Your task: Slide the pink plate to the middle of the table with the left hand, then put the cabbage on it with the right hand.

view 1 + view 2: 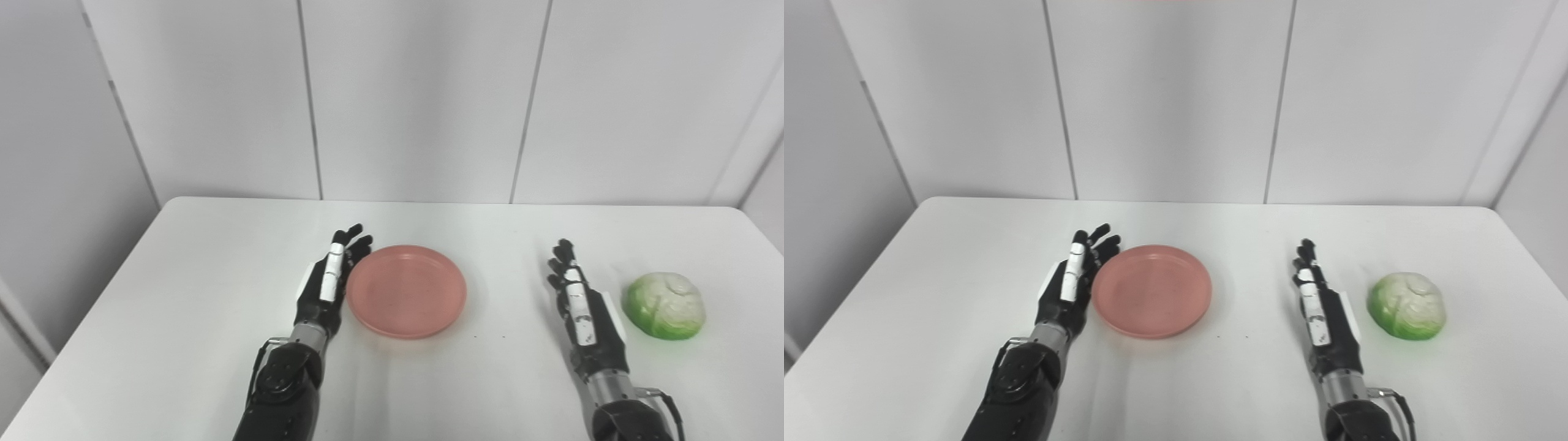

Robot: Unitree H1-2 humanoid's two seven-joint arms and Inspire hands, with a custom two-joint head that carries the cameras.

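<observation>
The pink plate [406, 290] lies flat near the middle of the white table [202, 269], and it also shows in the right eye view [1151, 290]. My left hand [331, 278] is open with fingers straight, its side against the plate's left rim. The green and white cabbage [665, 304] sits at the right of the table. My right hand [579, 300] is open and empty, fingers straight, standing a short gap to the left of the cabbage without touching it.
A white panelled wall [416, 98] rises behind the table's far edge. The table's left and right edges lie close to the frame sides. Bare table top lies between the plate and my right hand.
</observation>
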